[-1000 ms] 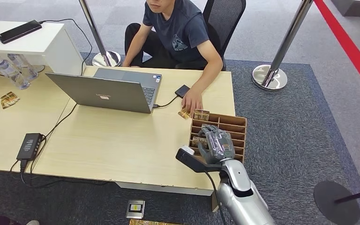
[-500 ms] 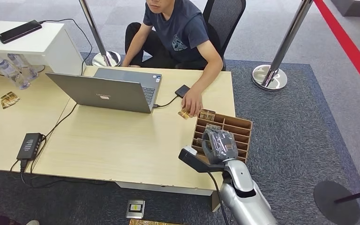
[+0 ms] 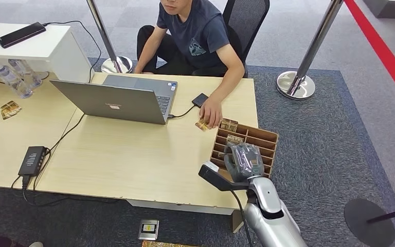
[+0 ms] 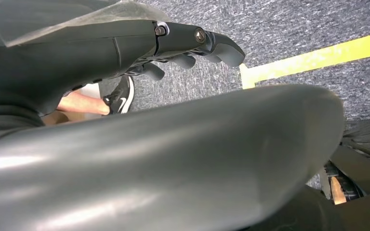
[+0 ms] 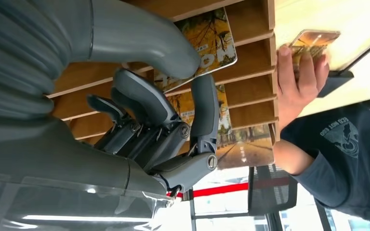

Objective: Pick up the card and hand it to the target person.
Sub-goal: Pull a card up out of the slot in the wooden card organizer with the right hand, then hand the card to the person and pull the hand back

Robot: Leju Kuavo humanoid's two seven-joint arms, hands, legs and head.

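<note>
From the right wrist view we see the right hand [image 5: 164, 139], thumb and index finger pinching a card, over glossy autumn-print cards [image 5: 207, 38] in the slotted wooden rack [image 5: 250, 62]; left hand [image 4: 192, 45] curled on nothing.

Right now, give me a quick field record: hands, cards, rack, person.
right hand: over the wooden rack, thumb and index finger pinching a card
left hand: hanging by the body above the carpet, fingers curled, holding nothing
rack: on the desk's right end, several cards standing in its slots
person's hand: resting on a card on the desk beside the rack
laptop: open, mid-desk
</note>
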